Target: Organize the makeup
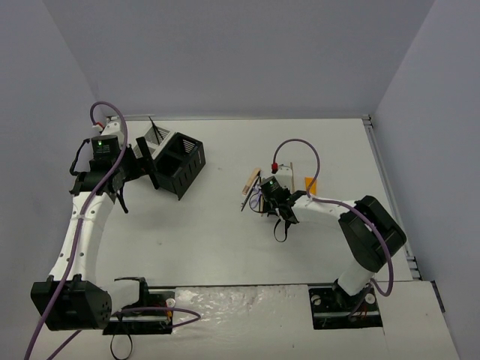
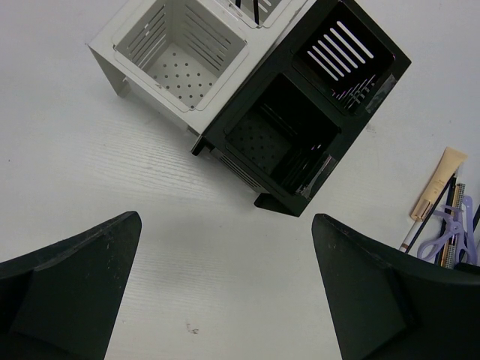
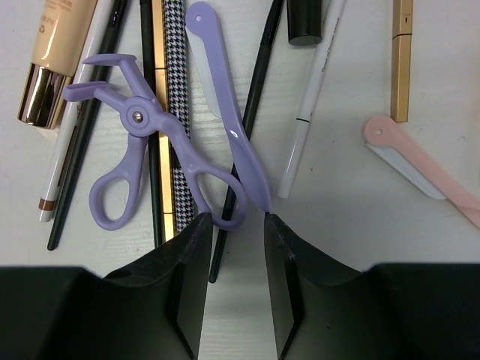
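The makeup lies loose on the table [image 1: 225,247] under the right gripper [image 3: 232,225]: one lilac curler [image 3: 142,142], one lilac razor [image 3: 225,97], one pink razor [image 3: 420,161], one beige tube [image 3: 56,52], three black pencils [image 3: 255,97] and two white pencils [image 3: 307,105]. The right jaws stand narrow about the curler's loop and the lilac razor's tip, with a black pencil's end between them; I cannot tell if they clamp anything. The left gripper [image 2: 225,300] gapes empty near two boxes, a white box [image 2: 112,71] and a black box [image 2: 330,139].

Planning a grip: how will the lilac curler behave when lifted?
Probably won't roll: the curler lies flat with looped handles. Its pivot may let it scissor open. It crosses a black pencil, which might get dragged.
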